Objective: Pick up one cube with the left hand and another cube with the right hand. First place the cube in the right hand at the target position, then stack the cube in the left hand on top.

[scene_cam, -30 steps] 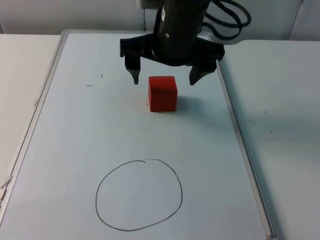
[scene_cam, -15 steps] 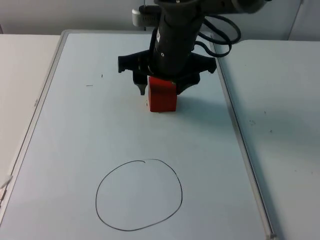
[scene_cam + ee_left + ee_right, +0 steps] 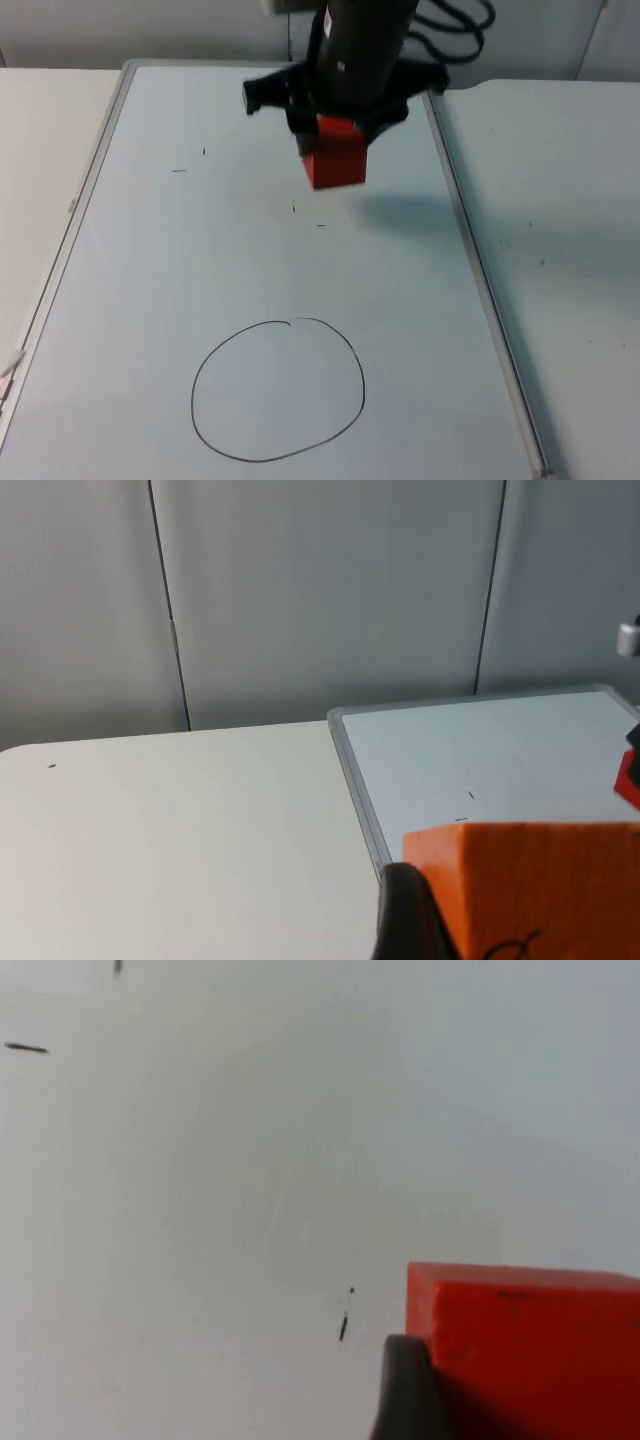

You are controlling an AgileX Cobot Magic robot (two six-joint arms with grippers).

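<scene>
My right arm (image 3: 358,45) is a thick black glossy cylinder that widens into a broad black crossbar. My fingertips (image 3: 405,1390) are matte black with rounded edges.

red cubes: one (image 3: 336,160)
orange cubes: one (image 3: 530,890)
drawn circles: one (image 3: 278,390)
whiteboards: one (image 3: 150,300)
grippers holding a cube: two (image 3: 333,128) (image 3: 500,920)

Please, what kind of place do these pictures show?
Probably a robot test bench in a lab or office. A whiteboard lies flat on a white table, with a hand-drawn circle as a target. Grey partition panels stand behind. The right gripper holds a red cube above the board.
</scene>
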